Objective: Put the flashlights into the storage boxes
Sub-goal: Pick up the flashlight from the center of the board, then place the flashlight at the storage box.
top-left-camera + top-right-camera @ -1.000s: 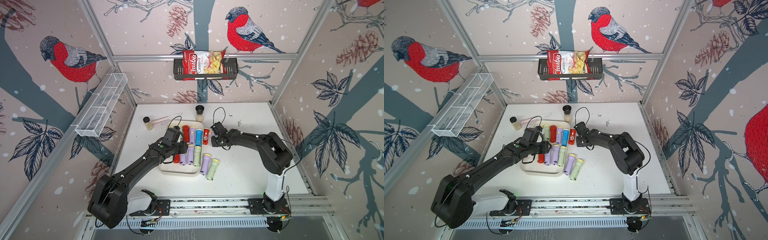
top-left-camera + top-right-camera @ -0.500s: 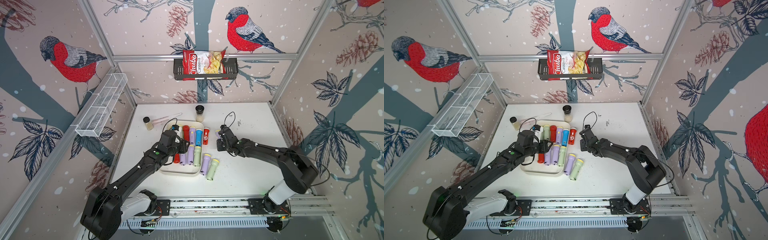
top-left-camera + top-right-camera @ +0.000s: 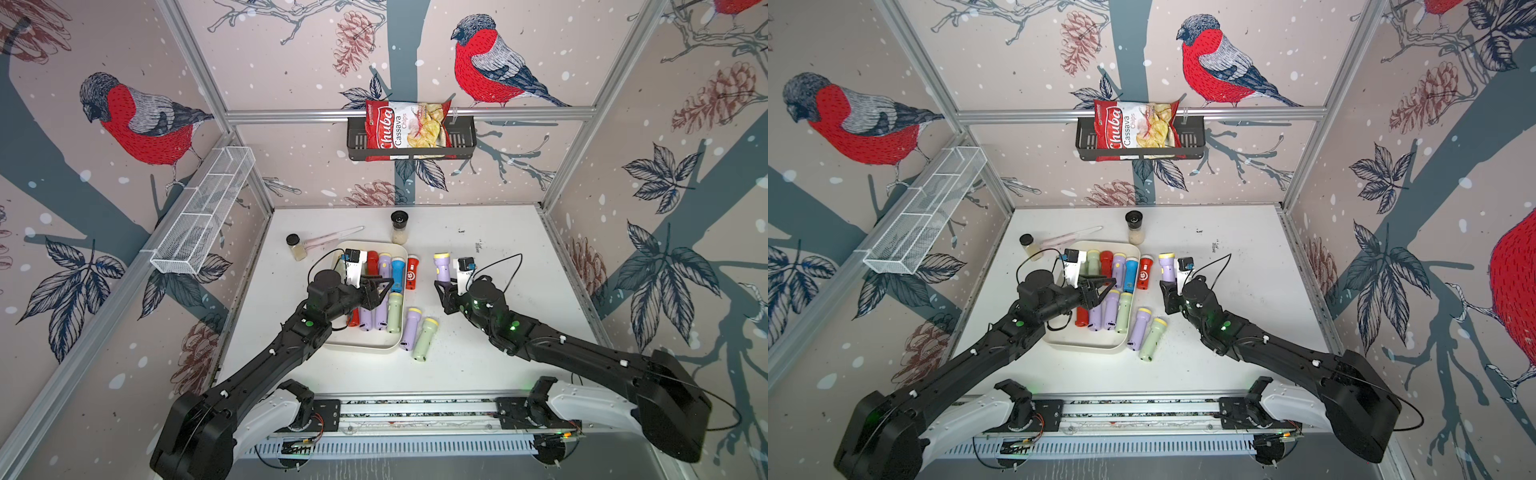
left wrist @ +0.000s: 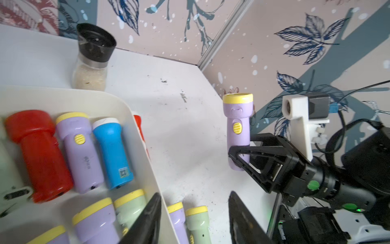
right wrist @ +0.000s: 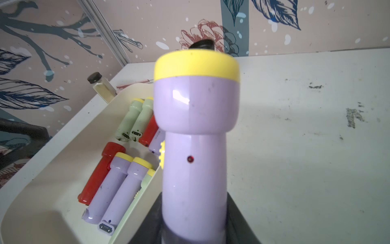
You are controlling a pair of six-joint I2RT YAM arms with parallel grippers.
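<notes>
Drawn back from the tray [image 3: 361, 347] edge within the last second, carrying a lilac flashlight [image 3: 441, 266], so one more looks ready to go in. Pinched by its tail in the closed right claw [image 3: 442, 291], head up, well clear of the tray's right side. Over the tray, half open and gripping nothing: the left claw [image 3: 380, 286].

Bullfinch-and-pinecone wallpaper walls [image 3: 291, 62], scuffed white tabletop [image 3: 503, 232]

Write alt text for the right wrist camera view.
A lilac flashlight with a yellow head fills the frame, its base clamped in the right gripper over a white table. Beside it, a cream tray holds more lilac, red and green flashlights; a black-capped jar stands behind it.
</notes>
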